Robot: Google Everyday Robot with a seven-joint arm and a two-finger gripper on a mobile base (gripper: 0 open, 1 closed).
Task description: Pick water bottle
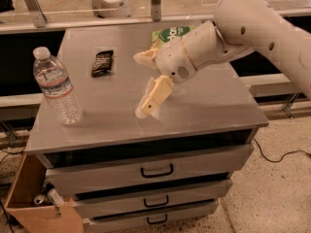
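The water bottle stands upright near the front left corner of the grey cabinet top. It is clear and ribbed, with a white cap and a white label with red and blue bands. My gripper hangs over the middle of the top, well to the right of the bottle and apart from it. Its beige fingers are spread open and hold nothing. One finger points down-left and the other points left.
A small black wrapped bar lies behind and to the right of the bottle. A green snack bag lies at the back, partly hidden by my arm. The cabinet has drawers below. An open cardboard box stands on the floor at the left.
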